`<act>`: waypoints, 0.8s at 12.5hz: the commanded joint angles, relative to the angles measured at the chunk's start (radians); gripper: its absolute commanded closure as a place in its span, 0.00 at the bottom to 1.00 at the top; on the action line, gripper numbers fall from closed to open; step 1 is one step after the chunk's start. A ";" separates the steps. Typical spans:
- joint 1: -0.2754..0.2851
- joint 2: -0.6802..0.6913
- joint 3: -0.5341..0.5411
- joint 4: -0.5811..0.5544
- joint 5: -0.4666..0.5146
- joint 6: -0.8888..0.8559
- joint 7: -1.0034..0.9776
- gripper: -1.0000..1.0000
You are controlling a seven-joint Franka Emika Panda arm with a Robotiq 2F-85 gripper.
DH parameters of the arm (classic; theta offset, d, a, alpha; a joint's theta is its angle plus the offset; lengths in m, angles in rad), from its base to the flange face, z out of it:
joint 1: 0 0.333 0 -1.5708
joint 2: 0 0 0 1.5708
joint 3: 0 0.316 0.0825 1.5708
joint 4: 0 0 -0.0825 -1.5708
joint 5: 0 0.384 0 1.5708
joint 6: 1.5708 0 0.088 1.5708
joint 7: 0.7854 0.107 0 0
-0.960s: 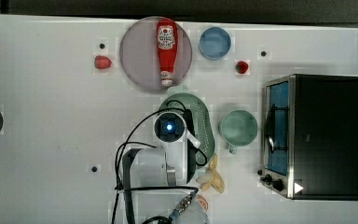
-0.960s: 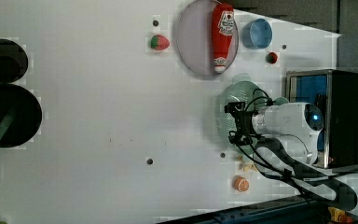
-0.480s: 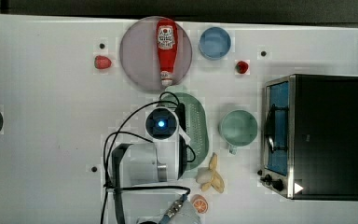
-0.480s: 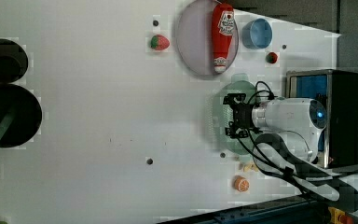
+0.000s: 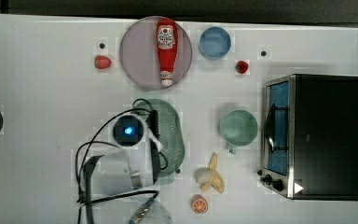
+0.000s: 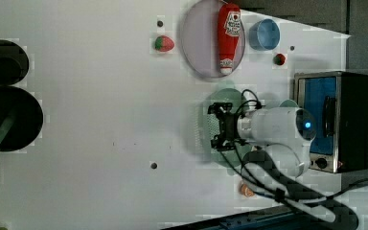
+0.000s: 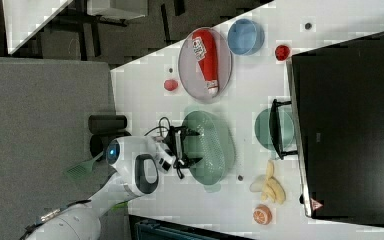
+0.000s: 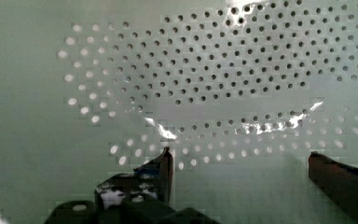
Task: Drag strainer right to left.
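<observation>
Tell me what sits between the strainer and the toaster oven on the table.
In the top view, a mint-green cup with a handle stands between the strainer and the toaster oven, nearer the oven, apart from both.

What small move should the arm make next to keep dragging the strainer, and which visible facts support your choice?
Probably keep pushing sideways toward the top view's left. The gripper is open, its fingers down inside the strainer, clamping nothing, and the bare table lies on that side.
</observation>
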 commanded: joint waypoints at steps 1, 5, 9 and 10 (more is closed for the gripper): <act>0.029 -0.011 0.030 0.030 0.001 -0.003 0.105 0.00; 0.082 0.039 0.031 0.091 0.001 -0.003 0.187 0.00; 0.149 0.106 0.033 0.197 0.001 -0.015 0.236 0.00; 0.166 0.120 0.032 0.221 0.003 -0.021 0.247 0.00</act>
